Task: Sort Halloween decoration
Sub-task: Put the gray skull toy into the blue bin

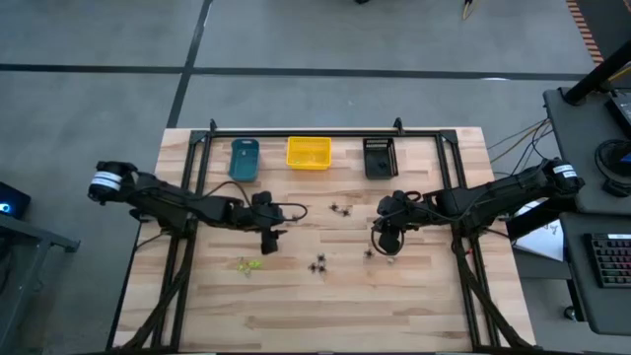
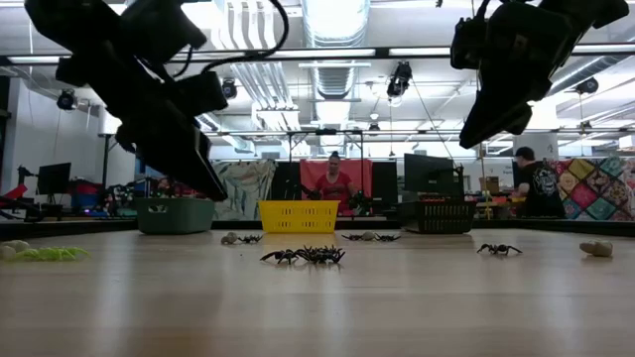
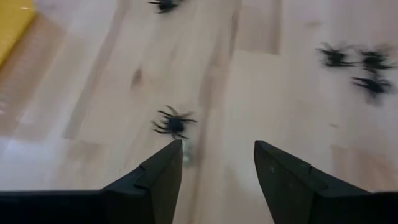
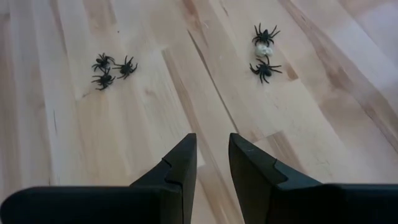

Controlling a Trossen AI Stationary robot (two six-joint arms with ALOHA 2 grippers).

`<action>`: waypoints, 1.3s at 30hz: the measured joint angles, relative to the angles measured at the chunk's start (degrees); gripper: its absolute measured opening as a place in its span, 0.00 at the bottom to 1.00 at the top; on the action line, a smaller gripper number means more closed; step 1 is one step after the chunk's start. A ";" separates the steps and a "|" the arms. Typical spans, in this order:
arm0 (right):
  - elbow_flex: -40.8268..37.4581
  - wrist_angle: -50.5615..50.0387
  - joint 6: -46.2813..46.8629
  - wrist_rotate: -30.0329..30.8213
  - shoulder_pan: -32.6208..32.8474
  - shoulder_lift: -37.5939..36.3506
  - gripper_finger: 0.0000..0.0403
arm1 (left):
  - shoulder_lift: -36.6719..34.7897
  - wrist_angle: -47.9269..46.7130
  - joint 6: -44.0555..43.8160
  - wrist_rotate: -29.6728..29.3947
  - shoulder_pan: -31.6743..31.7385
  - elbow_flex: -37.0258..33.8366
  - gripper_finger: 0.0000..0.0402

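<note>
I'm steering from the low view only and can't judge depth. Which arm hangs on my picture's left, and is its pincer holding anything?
Observer: That is the left arm. The left pincer is open, with nothing between its fingers.
Operator: What lies nearest it?
Observer: One black spider lies on the table just ahead of its fingertips, untouched.
Operator: And the other pincer?
Observer: The right pincer is empty too, with its fingers a narrow gap apart above the table.
</note>
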 joint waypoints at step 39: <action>0.04 0.20 1.86 -0.09 0.00 0.00 0.21 | 12.04 -1.37 0.22 3.75 6.29 3.98 0.38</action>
